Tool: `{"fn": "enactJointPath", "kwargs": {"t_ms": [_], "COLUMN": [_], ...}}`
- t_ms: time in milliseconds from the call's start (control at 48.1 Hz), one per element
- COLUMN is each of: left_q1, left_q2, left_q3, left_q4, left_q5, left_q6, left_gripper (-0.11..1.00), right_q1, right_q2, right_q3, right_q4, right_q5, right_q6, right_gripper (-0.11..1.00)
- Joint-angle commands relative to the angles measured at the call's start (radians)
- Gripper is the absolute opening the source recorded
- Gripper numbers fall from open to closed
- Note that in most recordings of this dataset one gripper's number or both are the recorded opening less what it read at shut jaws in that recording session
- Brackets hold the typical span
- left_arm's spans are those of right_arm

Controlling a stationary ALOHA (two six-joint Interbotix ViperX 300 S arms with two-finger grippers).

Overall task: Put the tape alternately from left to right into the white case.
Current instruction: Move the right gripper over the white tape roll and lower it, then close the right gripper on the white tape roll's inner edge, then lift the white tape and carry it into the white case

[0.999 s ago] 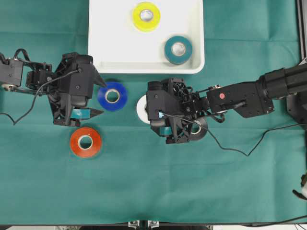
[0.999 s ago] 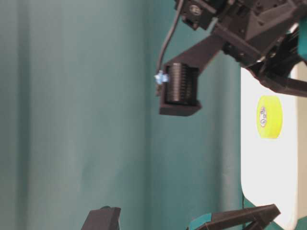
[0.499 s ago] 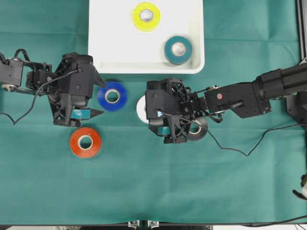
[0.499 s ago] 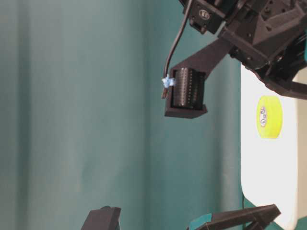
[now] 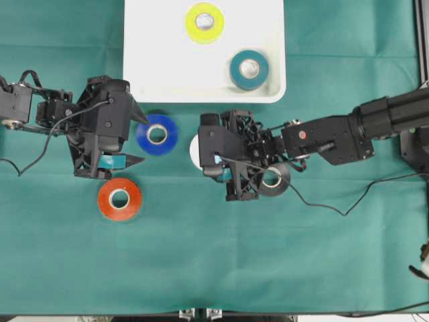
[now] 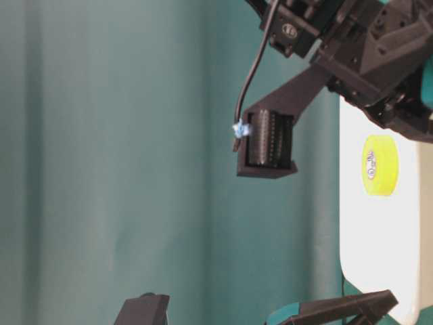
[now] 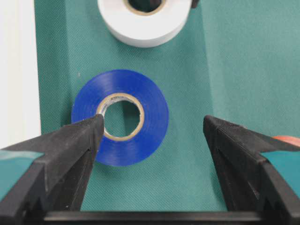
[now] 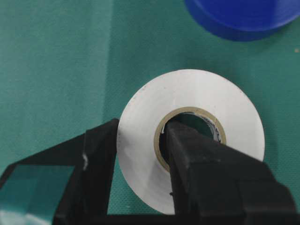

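Grip on the white tape roll (image 8: pixel 192 140) by the right gripper (image 8: pixel 140 161), seen from the right wrist view: one finger sat inside the cardboard core and the other against the outer edge, so the jaws were pinched narrow across one wall of the roll, which lay flat on the green cloth (image 5: pixel 268 268). In the overhead view this roll (image 5: pixel 194 151) showed only as a sliver beside the gripper (image 5: pixel 218 164), near the front rim of the white case (image 5: pixel 137 60). To carry the step through well, the roll would probably need to be lifted straight up until clear of the cloth before any sideways travel, since a one-wall pinch lets a roll swing or slip; it should then be set flat on a bare part of the case floor, apart from the rolls already there.

The left gripper (image 7: pixel 150 136) hung with its jaws spread wide about the blue roll (image 7: pixel 120 117), holding nothing.

Count: six rolls in all. Two lay in the case, yellow (image 5: pixel 205 22) and teal (image 5: pixel 249 69). Four remained on the cloth: white, blue, red (image 5: pixel 119 198), and a dark one (image 5: pixel 273 180) half hidden under the right arm.
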Motion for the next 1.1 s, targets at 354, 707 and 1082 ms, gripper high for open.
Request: {"fn": "enactJointPath", "kwargs": {"t_ms": [354, 707, 1082], "left_q1": [-0.008, -0.014, -0.018], "left_q2": [-0.020, -0.021, -0.021], "left_q3": [-0.015, -0.017, -0.017], "left_q4": [-0.002, -0.002, -0.002], "left_q5": [-0.006, -0.003, -0.003], "left_q6": [-0.002, -0.002, -0.002], "left_gripper": [0.87, 0.87, 0.87], "right_q1": [0.002, 0.021, -0.002], "right_q2": [-0.066, -0.216, -0.216], "right_q3": [-0.035, -0.032, -0.035], "right_q4": [-0.025, -0.032, -0.092], "right_q5": [0.032, 0.094, 0.097], "right_q6": [0.005, -0.012, -0.008], "right_gripper": [0.34, 0.34, 0.34]}}
